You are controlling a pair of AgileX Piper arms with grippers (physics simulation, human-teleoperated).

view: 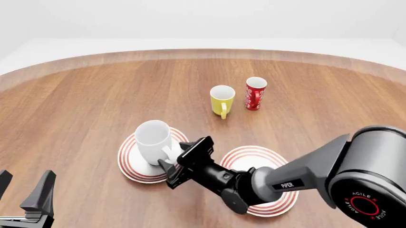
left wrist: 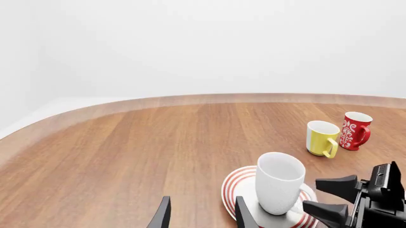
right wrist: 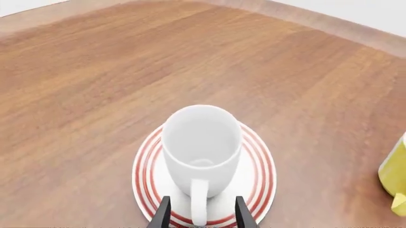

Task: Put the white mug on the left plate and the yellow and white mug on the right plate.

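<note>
Our right gripper (view: pixel 167 175) has its jaws parted on either side of the handle of the white mug (view: pixel 153 141), not visibly pressing it; the mug stands upright, mouth up, on the left plate (view: pixel 131 166), its handle pointing toward us and to the right, between those jaws. Our left gripper (view: pixel 25 192) hangs with jaws open and empty, well clear of that plate. Beyond the right jaws, the yellow and white mug (view: pixel 222 99) stands upright on the table (view: pixel 82 95) beside a red mug (view: pixel 255 93), and the right plate (view: pixel 260 156) lies under the right arm.

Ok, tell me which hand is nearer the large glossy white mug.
Right. The right hand sits at the large glossy white mug, fingers either side of its handle; the left hand is off at the table's near-left edge.
</note>
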